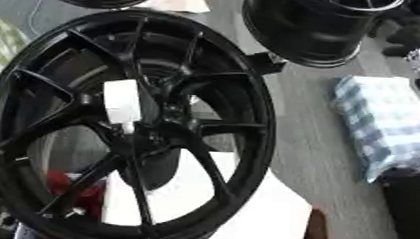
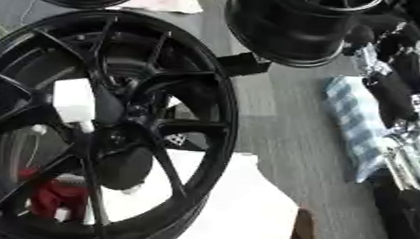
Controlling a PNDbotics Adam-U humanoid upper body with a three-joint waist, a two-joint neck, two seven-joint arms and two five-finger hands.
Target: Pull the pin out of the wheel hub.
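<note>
my right arm (image 2: 398, 98) shows at the right edge of the right eye view, black with silver joints, but the hand itself i can't make out, so i cannot tell whether its fingers are wide or curled. my left hand is nowhere in view. the pin (image 1: 122, 102) lies well off to the left of that arm, a white blocky piece narrowing to a short stem, seated near the centre of the hub (image 1: 130, 123), long axis roughly up and down in the view. the right arm is the nearer one, i judge, and must cross over the rim. the hub is glossy black metal with thin spokes; a soft checked cloth (image 1: 384, 125) lies between, above the grey floor (image 1: 310, 125).
</note>
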